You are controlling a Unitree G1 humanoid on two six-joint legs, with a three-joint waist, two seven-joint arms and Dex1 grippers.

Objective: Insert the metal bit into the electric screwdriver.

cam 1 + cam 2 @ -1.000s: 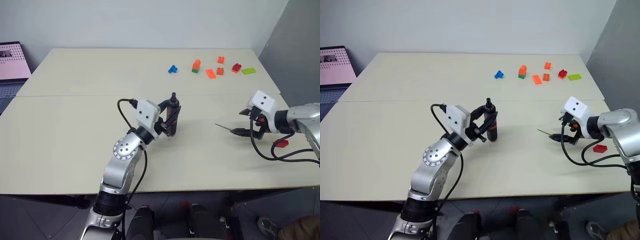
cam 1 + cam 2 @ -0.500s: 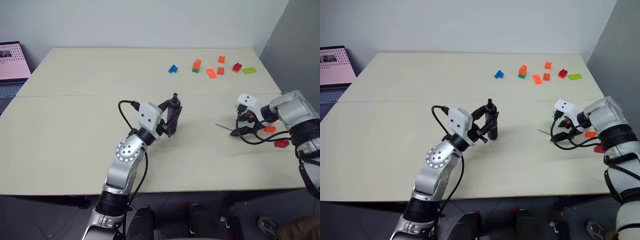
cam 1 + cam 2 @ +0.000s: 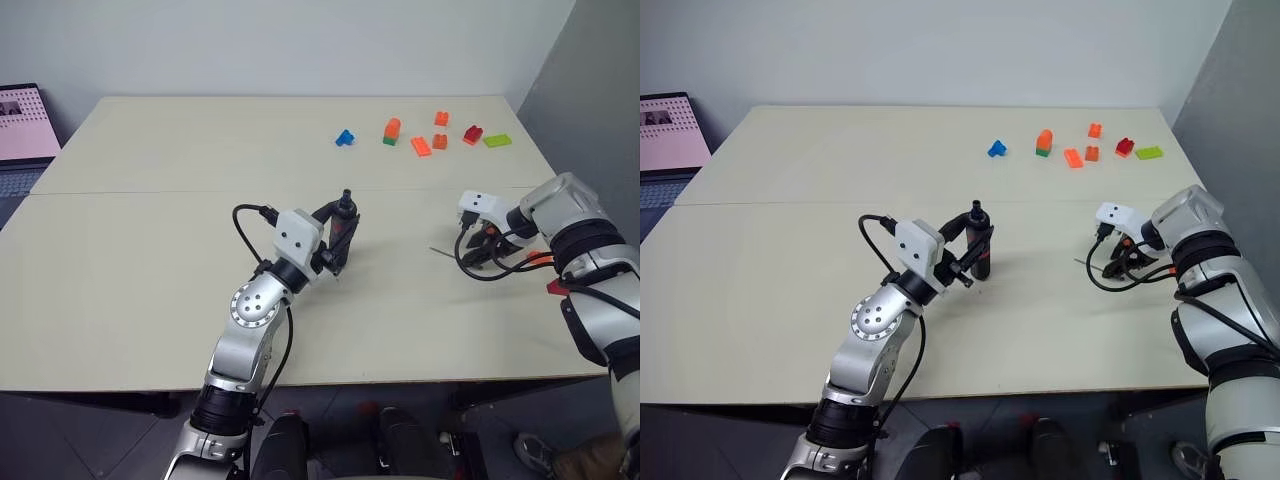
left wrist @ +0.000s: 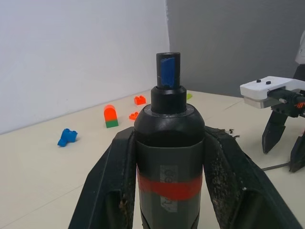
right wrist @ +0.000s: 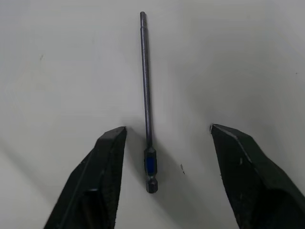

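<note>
The electric screwdriver [image 3: 343,224], black with a red band, stands upright near the table's middle with its nose up. My left gripper [image 3: 336,242] is shut on it, its fingers [image 4: 112,183] pressed on both sides of the barrel [image 4: 169,143]. The metal bit [image 5: 146,90], a thin dark rod with a blue band near one end, lies flat on the table [image 3: 150,260] at the right [image 3: 446,254]. My right gripper [image 5: 167,131] points down over it, open. Its fingers [image 5: 107,167] straddle the banded end without touching it.
Several coloured bricks lie at the back right, among them a blue one [image 3: 345,138] and a lime green one [image 3: 497,141]. A red brick [image 3: 558,287] and an orange brick [image 3: 540,258] lie by my right arm. A laptop [image 3: 25,125] sits off the left edge.
My right arm has swung in towards the bit and tipped its gripper from a downward slant to pointing down over it. The left gripper and screwdriver stayed put.
</note>
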